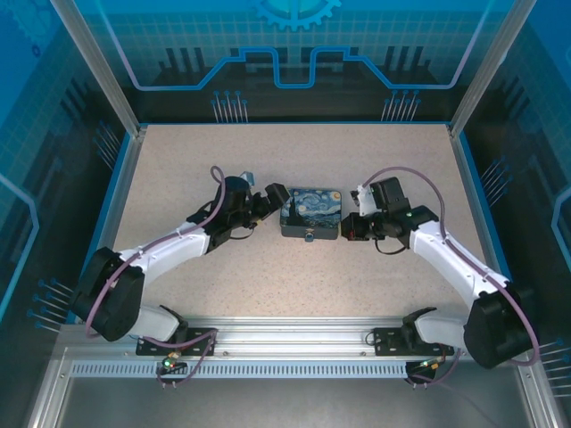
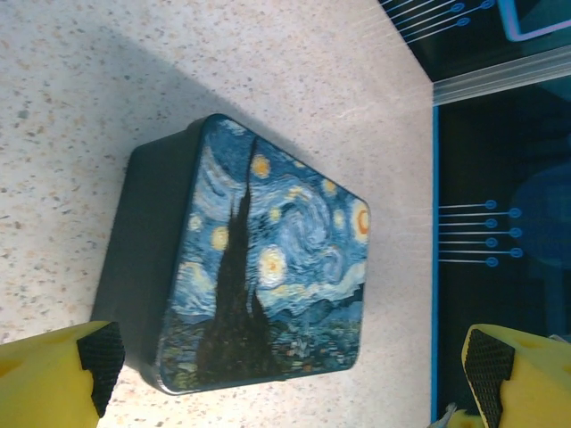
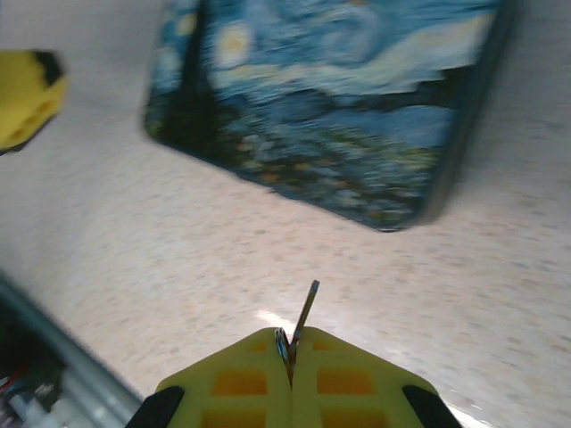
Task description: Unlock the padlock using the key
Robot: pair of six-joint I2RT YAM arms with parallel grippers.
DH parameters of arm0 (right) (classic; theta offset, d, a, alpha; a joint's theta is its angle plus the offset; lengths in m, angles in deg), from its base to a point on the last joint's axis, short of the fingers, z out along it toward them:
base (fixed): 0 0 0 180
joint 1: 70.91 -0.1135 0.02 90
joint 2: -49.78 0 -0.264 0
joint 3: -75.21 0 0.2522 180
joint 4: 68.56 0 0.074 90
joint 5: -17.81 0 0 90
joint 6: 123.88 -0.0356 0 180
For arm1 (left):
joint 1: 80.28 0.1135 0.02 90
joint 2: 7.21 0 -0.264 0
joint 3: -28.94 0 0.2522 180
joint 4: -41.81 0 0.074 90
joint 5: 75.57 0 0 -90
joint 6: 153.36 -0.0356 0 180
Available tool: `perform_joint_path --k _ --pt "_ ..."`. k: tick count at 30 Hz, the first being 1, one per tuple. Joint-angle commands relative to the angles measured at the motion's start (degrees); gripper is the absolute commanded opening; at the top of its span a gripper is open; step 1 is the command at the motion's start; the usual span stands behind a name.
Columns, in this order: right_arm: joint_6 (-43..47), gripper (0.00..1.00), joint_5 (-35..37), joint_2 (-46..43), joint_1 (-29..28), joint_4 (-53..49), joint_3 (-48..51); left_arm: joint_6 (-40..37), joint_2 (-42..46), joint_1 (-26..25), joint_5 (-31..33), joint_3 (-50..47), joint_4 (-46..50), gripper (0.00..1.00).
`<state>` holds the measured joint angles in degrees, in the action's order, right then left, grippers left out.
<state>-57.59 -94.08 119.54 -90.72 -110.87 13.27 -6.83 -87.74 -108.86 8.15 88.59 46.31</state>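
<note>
The key, thinly pinched in the right gripper, may twist against the padlock; the left gripper is spread wide.

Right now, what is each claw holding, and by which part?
Right claw pinches the key by its base, shaft sticking out; left claw holds nothing.

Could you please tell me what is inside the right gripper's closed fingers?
The key: its slim blade sticks out of the right gripper, pointing towards the padlock. Its head is covered by the yellow fingers.
</note>
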Motion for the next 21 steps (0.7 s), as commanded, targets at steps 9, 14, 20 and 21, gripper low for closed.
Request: perform_joint_path --k 9,14,20,21 --pt "-1.6 0.0 -24.8 -0.5 1.7 18.3 5.4 6.9 1.0 -2.5 -1.7 -0.8 -8.1 0.99" --pt "-10.7 0.0 -19.6 0.8 2.4 22.4 6.3 12.7 -1.0 -3.8 -2.3 -3.2 -16.1 0.99" --pt "-27.4 0.0 -9.1 1.8 2.0 30.6 7.5 23.9 -4.9 -5.0 -0.7 -5.8 -27.4 0.96" --pt "-29.9 0.0 -6.4 1.8 1.6 30.8 7.3 25.3 -5.7 -5.2 -0.5 -5.7 -29.0 0.95"
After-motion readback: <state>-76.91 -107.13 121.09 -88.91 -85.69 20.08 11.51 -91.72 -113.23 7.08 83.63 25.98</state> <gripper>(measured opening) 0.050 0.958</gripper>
